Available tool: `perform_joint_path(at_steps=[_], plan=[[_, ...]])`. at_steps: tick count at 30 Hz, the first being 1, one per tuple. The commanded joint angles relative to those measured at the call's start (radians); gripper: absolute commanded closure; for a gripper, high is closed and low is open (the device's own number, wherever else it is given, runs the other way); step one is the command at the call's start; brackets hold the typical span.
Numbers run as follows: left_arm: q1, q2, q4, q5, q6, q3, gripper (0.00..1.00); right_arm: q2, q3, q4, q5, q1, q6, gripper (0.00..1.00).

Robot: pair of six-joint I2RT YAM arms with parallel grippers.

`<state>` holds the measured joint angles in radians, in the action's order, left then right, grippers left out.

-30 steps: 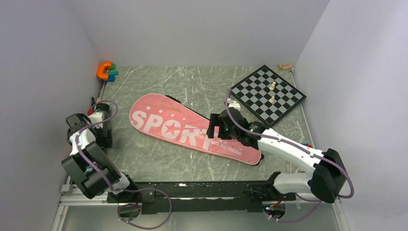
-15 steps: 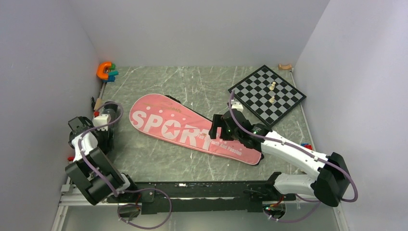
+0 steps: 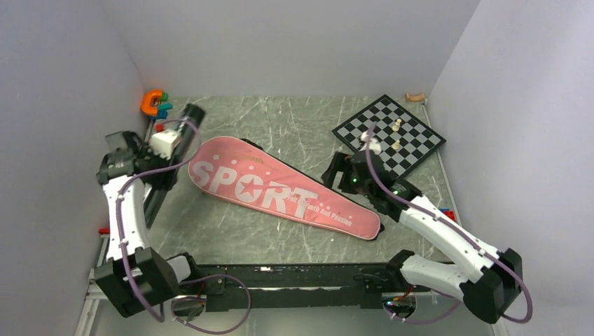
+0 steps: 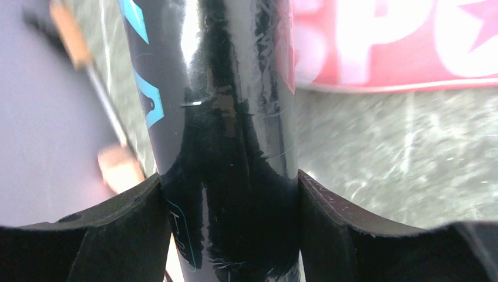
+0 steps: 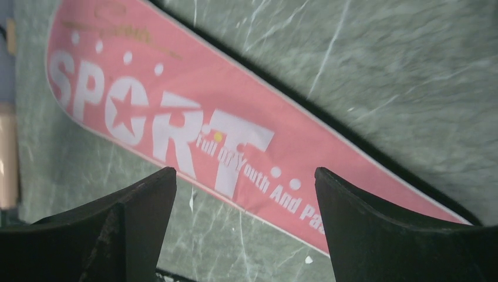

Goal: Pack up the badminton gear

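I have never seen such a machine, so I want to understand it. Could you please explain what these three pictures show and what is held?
These are two robot arms bolted to a green table. One picture comes from a camera above; the other two come from cameras on the wrists. On the table lie a pink SPORT bag, a chessboard and an orange toy. The left claw is closed on a long dark tube. The right claw is open and empty; its camera looks down on the bag.
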<state>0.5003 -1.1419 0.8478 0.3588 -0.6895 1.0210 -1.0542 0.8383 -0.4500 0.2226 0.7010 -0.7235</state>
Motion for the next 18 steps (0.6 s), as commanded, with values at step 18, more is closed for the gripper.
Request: perform_joint_path(at_steps=[18], plan=[[-1.036, -0.472, -0.061, -0.326, -0.45, 0.386, 0.66, 0.346, 0.04, -0.158, 0.134, -0.224, -0.057, 0.11]])
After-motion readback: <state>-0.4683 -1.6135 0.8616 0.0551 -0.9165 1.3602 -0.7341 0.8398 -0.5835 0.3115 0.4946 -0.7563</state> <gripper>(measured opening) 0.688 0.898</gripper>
